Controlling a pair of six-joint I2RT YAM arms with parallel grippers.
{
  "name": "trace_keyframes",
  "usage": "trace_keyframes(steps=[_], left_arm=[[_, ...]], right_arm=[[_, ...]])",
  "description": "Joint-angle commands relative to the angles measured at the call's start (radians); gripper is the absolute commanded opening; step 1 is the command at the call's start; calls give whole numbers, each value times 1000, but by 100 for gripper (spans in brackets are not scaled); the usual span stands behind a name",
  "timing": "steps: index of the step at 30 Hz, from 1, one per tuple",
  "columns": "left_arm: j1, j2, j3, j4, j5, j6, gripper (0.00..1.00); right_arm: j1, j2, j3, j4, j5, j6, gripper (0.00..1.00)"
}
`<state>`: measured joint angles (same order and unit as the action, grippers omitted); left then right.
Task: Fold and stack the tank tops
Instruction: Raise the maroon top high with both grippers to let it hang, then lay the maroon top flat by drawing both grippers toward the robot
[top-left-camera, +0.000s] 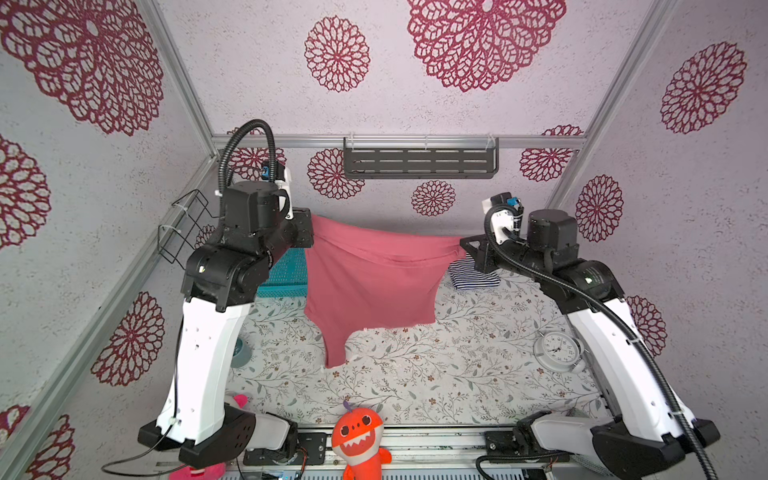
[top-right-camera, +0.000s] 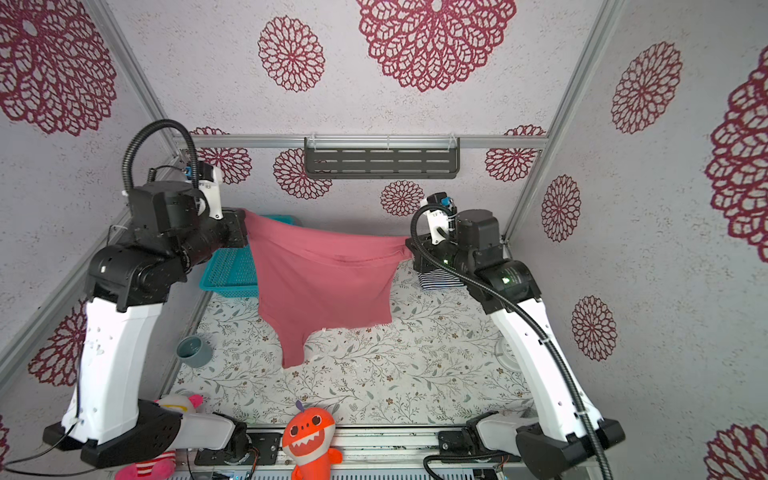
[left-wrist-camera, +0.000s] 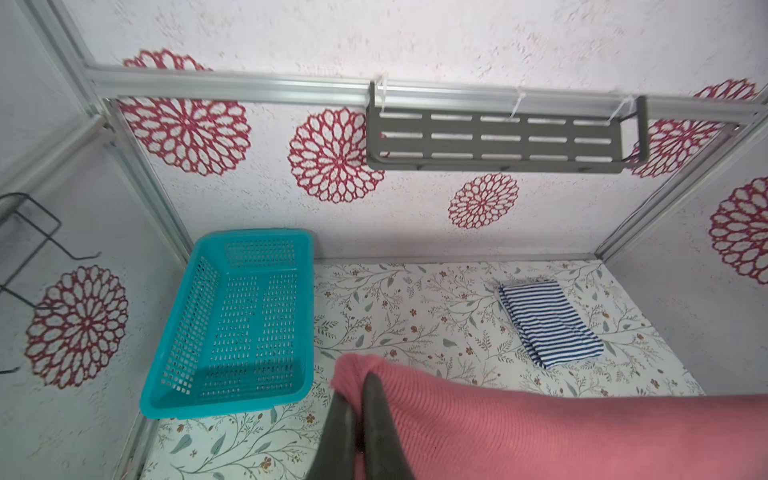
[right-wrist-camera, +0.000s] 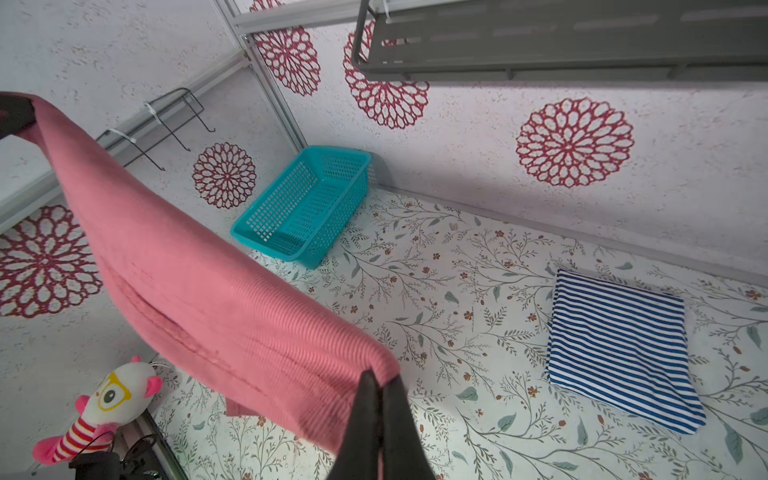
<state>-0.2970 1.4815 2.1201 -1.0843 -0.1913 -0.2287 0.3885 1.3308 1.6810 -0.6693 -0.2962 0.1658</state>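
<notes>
The left claw (left-wrist-camera: 359, 386) and the right claw (right-wrist-camera: 380, 380) each pinch a corner of the pink tank top (top-left-camera: 370, 282), which hangs stretched between them. The striped tank top (right-wrist-camera: 619, 349) lies folded beneath the right claw. Best to lower both evenly, cloth taut, so the dangling strap lands flat on the worktop (top-left-camera: 415, 386), not bunched.

My left arm (top-left-camera: 216, 332) and right arm (top-left-camera: 615, 353) are raised and spread wide; left gripper (left-wrist-camera: 355, 386) and right gripper (right-wrist-camera: 381, 378) each pinch the rose top (top-left-camera: 365, 282).
</notes>
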Motion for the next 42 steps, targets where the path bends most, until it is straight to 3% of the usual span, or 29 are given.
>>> trace_keyframes(steps=[1, 5, 12, 14, 19, 22, 27, 32, 36, 42], left_arm=[[54, 133, 4, 30, 117, 25, 0], [97, 284, 102, 91, 169, 41, 0], [110, 638, 637, 74, 221, 87, 0], [110, 637, 655, 133, 243, 87, 0], [111, 494, 431, 303, 240, 74, 0], [111, 393, 268, 313, 243, 70, 0], [94, 157, -334, 463, 251, -24, 0], [66, -6, -919, 607, 300, -224, 0], [11, -15, -1206, 625, 337, -347, 0], [-51, -57, -1400, 603, 354, -481, 0]], right_arm=[[-32, 116, 40, 72, -28, -49, 0], [-66, 268, 132, 161, -49, -60, 0], [-117, 526, 484, 228, -111, -66, 0], [-127, 561, 564, 238, -136, -65, 0], [-150, 569, 628, 255, -200, -67, 0], [-155, 536, 553, 244, -223, -81, 0], [-156, 364, 70, 337, -244, -83, 0], [-153, 217, -410, 426, -239, 25, 0], [-153, 176, -699, 458, -225, 142, 0], [-144, 110, -955, 515, -199, 283, 0]])
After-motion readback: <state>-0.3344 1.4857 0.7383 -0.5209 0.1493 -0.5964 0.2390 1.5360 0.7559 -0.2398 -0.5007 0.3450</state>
